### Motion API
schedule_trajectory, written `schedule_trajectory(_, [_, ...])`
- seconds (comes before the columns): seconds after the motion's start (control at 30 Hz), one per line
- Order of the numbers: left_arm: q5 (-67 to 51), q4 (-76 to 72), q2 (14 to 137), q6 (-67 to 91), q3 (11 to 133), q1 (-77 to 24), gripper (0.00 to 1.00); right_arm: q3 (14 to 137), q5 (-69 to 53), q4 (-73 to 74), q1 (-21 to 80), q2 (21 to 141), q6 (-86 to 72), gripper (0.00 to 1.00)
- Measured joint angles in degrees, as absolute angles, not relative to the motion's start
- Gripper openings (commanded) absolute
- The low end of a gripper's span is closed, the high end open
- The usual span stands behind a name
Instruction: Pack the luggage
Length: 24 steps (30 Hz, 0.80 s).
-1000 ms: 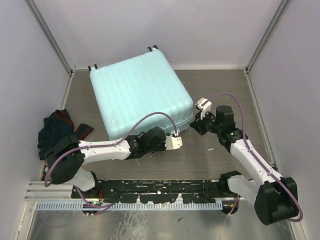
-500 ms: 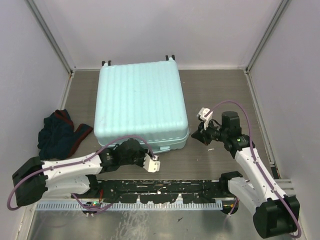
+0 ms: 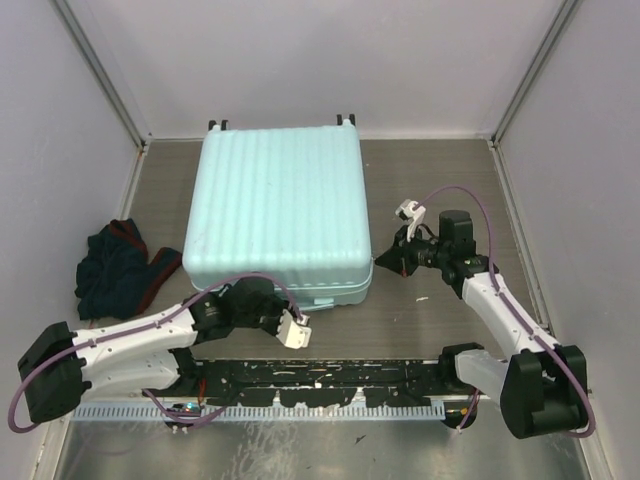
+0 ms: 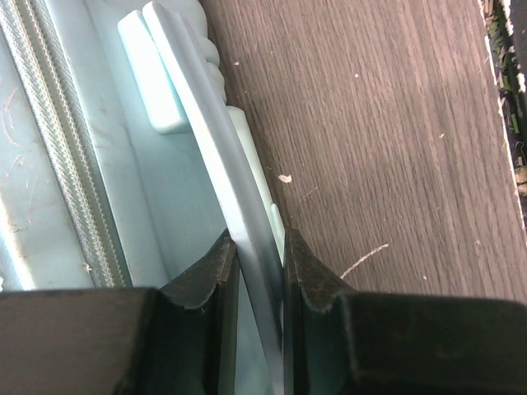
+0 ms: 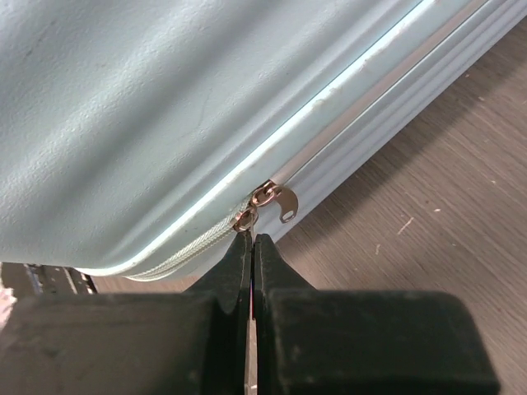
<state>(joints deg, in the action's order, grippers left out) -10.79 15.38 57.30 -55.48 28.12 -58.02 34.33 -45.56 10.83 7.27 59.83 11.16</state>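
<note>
On dark wood-grain table point(image 3: 440, 180), white walls point(image 3: 330, 60) around: closed luggage point(image 3: 280, 210), clothes point(image 3: 115, 270).

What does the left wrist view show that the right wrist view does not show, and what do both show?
Only the left wrist view: the left gripper clamped on the pale handle of the suitcase. Only the right wrist view: the right gripper, shut, its tips at two metal zipper pulls; whether it pinches one is unclear. Both: the mint-green suitcase, its zipper and the wooden table.
</note>
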Motion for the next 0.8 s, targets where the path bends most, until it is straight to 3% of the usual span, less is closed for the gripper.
schedule_trajectory(0.03, [-10.8,15.5,57.3,-55.5,28.1,-57.9,0.02,34.5,-46.1,10.3,7.3,60.7,9.9,0.04])
schedule_trajectory(0.2, [-10.4,20.7,57.6,-55.8,31.0,-56.8,0.50,35.5,-47.6,10.0,7.3,62.2,7.5,0.11])
schedule_trajectory(0.3, [-10.4,27.4,57.9,-54.5,34.2,-57.7,0.63,35.4,-46.7,9.9,7.2,60.8,8.0,0.16])
schedule_trajectory(0.43, [-10.0,35.2,58.7,-50.1,40.4,-60.2,0.74,35.2,-44.1,9.2,6.2,57.6,9.3,0.28])
schedule_trajectory(0.7, [-9.0,39.0,58.2,-43.2,55.8,-66.3,0.90,35.2,-36.7,7.8,4.5,54.4,11.2,0.71])
schedule_trajectory(0.8, [-7.6,41.7,59.9,-39.2,62.3,-65.8,0.95,35.6,-34.9,8.2,4.5,54.1,11.4,0.83])
